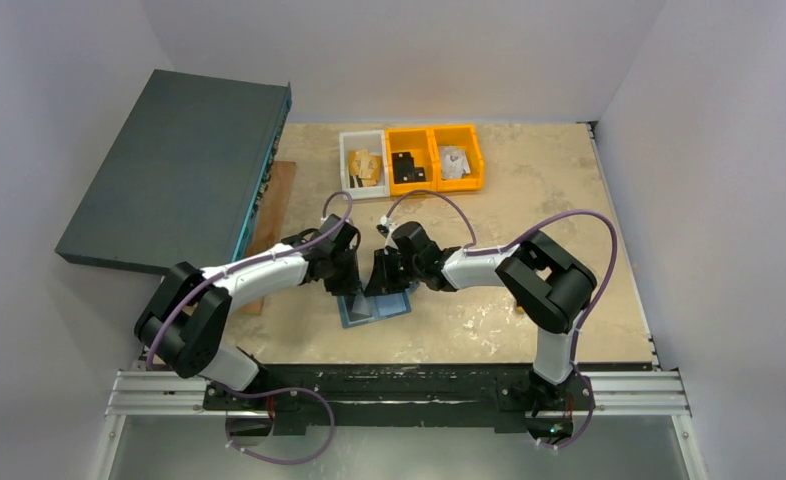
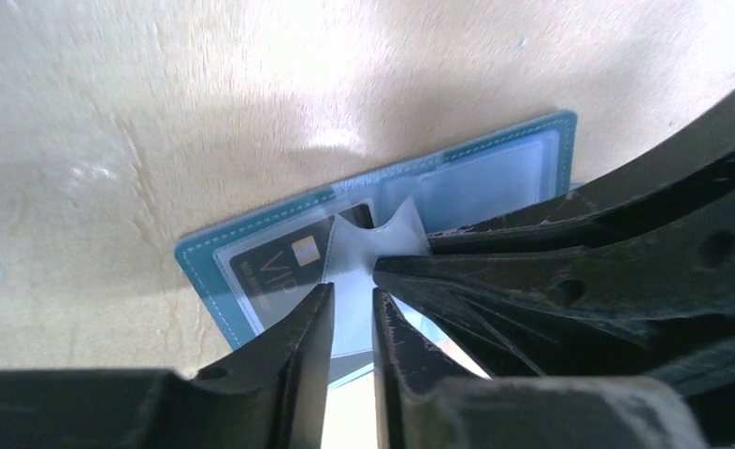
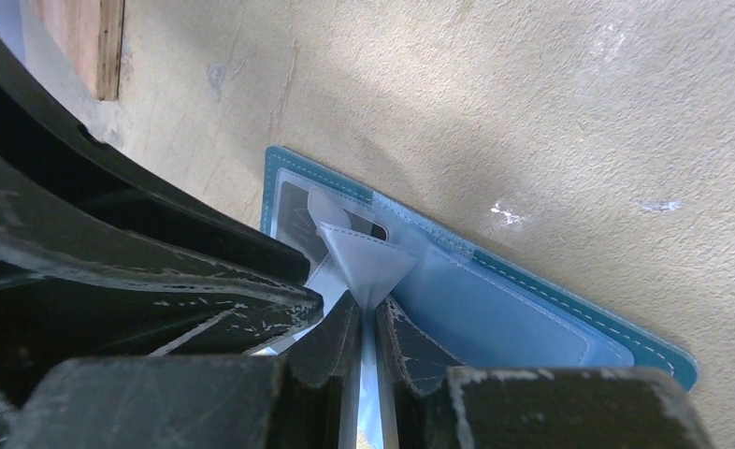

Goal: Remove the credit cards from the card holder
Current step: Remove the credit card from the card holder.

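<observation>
Both arms meet over the card holder (image 2: 509, 168). It lies open & flat on the table (image 2: 158, 122), inside face up, directly under both sets of fingers. R gripper (image 3: 368, 313) is clamped on a clear flap (image 3: 364, 257) of the holder's pocket. Its two fingers sit almost together w/ the thin plastic pinched btwn the tips and drawn up into a tent-like point. L gripper (image 2: 353, 295) comes in from the opposite side, its tips just beside the R tips. Its fingers stand a narrow gap apart w/ the near part of that same flap passing btwn them; can't tell if either pad touches it. A dark card (image 2: 275, 267) w/ a chip and "VIP" lettering sits inside the clear pocket just ahead of the L fingertips, under the plastic. In the R wrist view the holder's other half, a pale blue pocket, runs out to the right of the R fingers, flat on the table. From above, the two grippers are nose to nose over the holder. A wood board (image 3: 74, 37) lies beyond the L gripper, and a big dark flat box (image 1: 179, 170) sits further out on that side. A white bin (image 1: 343, 165) and two orange bins (image 1: 412, 189) stand well ahead of both grippers.
</observation>
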Available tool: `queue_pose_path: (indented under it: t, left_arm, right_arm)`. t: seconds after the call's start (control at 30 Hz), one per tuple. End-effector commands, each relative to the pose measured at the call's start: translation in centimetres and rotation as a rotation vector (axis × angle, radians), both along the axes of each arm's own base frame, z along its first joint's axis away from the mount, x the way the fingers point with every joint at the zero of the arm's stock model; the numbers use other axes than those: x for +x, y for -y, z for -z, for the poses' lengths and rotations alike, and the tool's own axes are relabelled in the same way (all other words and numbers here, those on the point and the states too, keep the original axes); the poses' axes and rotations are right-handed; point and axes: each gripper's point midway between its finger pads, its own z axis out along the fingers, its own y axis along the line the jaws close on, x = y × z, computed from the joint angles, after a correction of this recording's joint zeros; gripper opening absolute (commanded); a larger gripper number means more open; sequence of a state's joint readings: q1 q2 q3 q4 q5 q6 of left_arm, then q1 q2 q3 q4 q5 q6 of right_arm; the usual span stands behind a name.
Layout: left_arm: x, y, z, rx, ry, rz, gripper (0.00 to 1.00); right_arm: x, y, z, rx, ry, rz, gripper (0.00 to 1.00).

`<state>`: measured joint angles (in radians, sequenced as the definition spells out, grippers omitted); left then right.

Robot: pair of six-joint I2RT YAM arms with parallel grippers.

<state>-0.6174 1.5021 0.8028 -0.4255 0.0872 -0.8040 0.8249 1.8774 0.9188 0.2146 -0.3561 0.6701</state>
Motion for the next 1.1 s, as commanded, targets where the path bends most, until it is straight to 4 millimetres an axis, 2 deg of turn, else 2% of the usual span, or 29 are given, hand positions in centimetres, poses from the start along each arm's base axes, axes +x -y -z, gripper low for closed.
queue_pose_path:
  t: [0.0, 0.17, 0.3, 0.47, 0.73, 0.9, 1.07]
  left_arm:
    - [3.7, 0.0, -3.5, 0.026, 0.159, -0.002, 0.25]
    - [5.8, 0.2, -3.8, 0.058, 0.208, -0.003, 0.27]
    - [6.7, 0.6, -3.9, 0.055, 0.230, 0.020, 0.28]
    - [6.3, 0.3, -3.4, 0.063, 0.219, 0.025, 0.31]
    - [6.1, -0.3, -1.4, 0.053, 0.170, 0.013, 0.32]
    - [5.6, 0.2, -0.5, 0.004, 0.135, 0.023, 0.33]
    - [5.1, 0.6, -0.5, -0.032, 0.121, 0.028, 0.32]
  right_arm:
    - [-3.1, 3.4, 4.8, -0.176, -0.133, -0.013, 0.09]
    - [-3.2, 3.5, 4.9, -0.179, -0.136, -0.016, 0.09]
    - [-3.3, 3.5, 5.0, -0.178, -0.141, -0.023, 0.09]
    - [-3.2, 3.6, 5.1, -0.184, -0.142, -0.030, 0.09]
    - [-3.3, 3.6, 5.3, -0.181, -0.150, -0.026, 0.09]
    - [-3.3, 3.7, 5.3, -0.183, -0.151, -0.025, 0.09]
    - [-3.1, 3.7, 5.2, -0.182, -0.148, -0.020, 0.09]
